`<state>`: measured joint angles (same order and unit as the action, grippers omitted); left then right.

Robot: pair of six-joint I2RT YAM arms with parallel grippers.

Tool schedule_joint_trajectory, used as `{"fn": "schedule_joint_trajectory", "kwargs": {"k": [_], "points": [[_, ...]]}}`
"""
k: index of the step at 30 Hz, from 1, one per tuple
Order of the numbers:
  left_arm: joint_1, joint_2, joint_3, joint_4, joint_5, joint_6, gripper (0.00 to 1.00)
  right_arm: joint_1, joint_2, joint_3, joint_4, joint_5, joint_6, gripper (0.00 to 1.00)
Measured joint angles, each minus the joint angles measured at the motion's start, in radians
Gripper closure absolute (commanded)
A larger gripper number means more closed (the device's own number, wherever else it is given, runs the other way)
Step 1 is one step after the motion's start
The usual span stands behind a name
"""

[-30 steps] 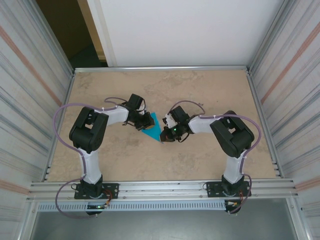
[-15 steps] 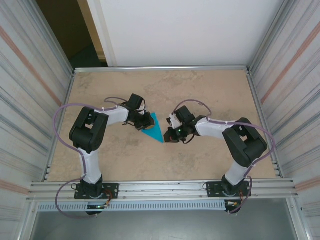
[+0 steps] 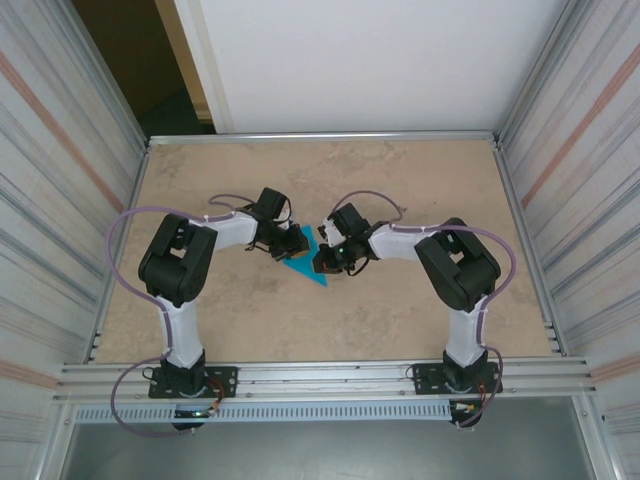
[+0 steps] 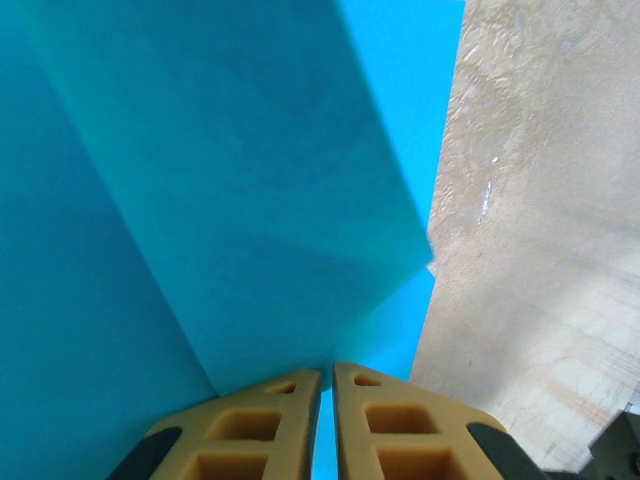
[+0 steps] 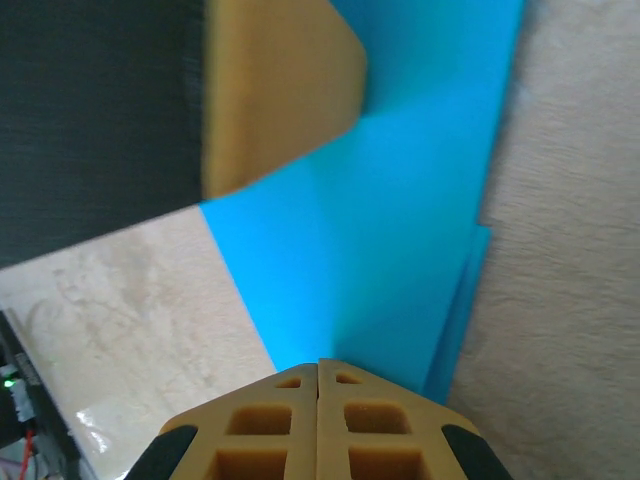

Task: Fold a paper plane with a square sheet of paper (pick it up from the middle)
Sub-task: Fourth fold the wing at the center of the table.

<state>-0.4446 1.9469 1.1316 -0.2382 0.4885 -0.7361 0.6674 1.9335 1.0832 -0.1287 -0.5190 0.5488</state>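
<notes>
The paper plane is a teal sheet folded into a pointed triangle, lying mid-table with its tip toward the near edge. My left gripper is at its left side. In the left wrist view the left gripper stands nearly closed, with a raised teal flap running down between its tips. My right gripper comes in from the right. Seen from the right wrist, it is shut tight with its tips resting on the paper's layered surface. A left finger shows at the top left there.
The beige tabletop is walled by ribbed metal panels on both sides, and a metal rail runs along the near edge. Both arms bend inward and meet at the table's middle.
The right gripper drew back to the right off the paper, then returned left onto it. The left gripper and the paper have stayed in place.
</notes>
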Motion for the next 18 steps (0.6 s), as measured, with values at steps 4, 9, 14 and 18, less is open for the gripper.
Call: {"fn": "schedule_joint_trajectory", "kwargs": {"k": [4,9,14,18], "points": [[-0.001,-0.002,0.003,-0.002,-0.002,0.004,0.85,0.0,0.01,0.0,0.0,0.0,0.0,0.99],[-0.001,-0.016,0.0,-0.004,-0.001,0.027,0.85,0.0,0.011,-0.001,0.0,0.0,0.0,1.0],[-0.009,-0.089,-0.049,0.032,0.008,0.058,0.88,0.0,0.011,-0.002,0.0,0.0,-0.001,1.0],[-0.046,-0.147,-0.095,0.068,0.006,0.076,0.9,0.0,0.011,-0.002,0.0,0.0,-0.003,1.0]]}}
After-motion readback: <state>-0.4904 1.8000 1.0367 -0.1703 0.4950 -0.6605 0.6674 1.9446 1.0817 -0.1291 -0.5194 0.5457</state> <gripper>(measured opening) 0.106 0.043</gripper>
